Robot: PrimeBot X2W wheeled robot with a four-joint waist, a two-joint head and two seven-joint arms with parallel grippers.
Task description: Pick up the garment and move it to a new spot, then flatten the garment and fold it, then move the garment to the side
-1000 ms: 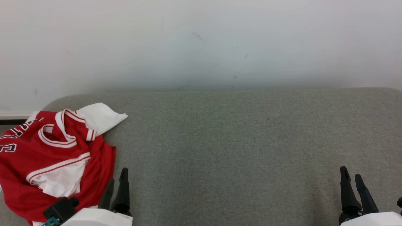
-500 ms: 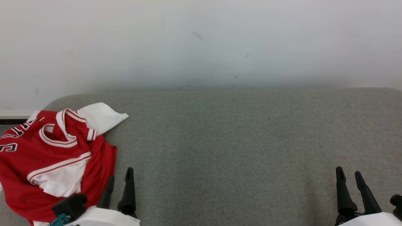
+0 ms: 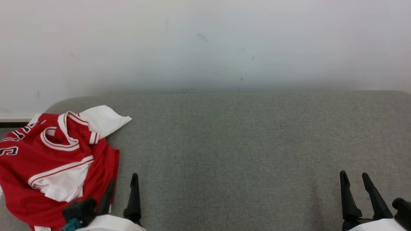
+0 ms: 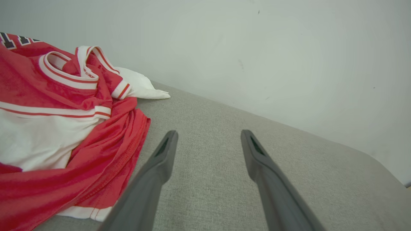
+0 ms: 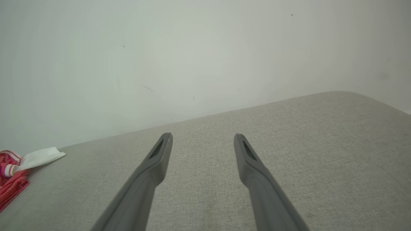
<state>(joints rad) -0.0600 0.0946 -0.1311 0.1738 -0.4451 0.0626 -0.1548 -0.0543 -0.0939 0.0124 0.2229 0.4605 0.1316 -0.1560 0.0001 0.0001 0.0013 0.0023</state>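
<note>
The pick-up is judged not yet begun; the garment (image 3: 48,160) is seen crumpled at the left end of the desk (image 3: 240,144), partly cut off by the frame edge, its lettering only partly legible; the left tool (image 3: 123,179) is spread wide and empty just beside the red hem; the right tool (image 3: 354,175), equally spread and empty, is well apart; a leftward reach onto a fold is called for next.
</note>
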